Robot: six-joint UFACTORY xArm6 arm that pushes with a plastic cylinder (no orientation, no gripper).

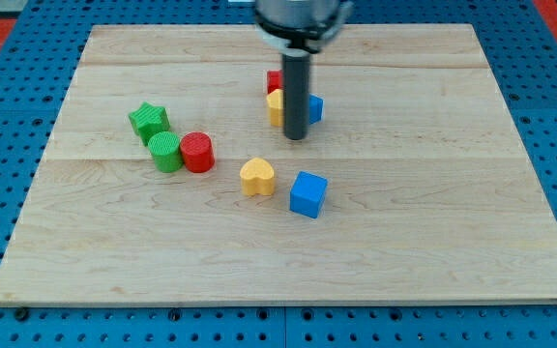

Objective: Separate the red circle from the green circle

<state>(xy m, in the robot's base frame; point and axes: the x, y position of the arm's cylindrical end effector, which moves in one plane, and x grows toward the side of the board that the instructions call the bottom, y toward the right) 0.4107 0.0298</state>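
Observation:
The red circle (198, 152) sits on the wooden board left of centre, touching the green circle (166, 152) on its left. My tip (296, 136) rests on the board to the right of them, about a hand's width from the red circle. It stands just below a cluster of a red block (274, 80), a yellow block (276, 107) and a blue block (315, 108), which the rod partly hides.
A green star (149, 120) lies just above the green circle. A yellow heart (257, 177) and a blue cube (308, 193) lie below my tip. The wooden board (433, 213) sits on a blue pegboard.

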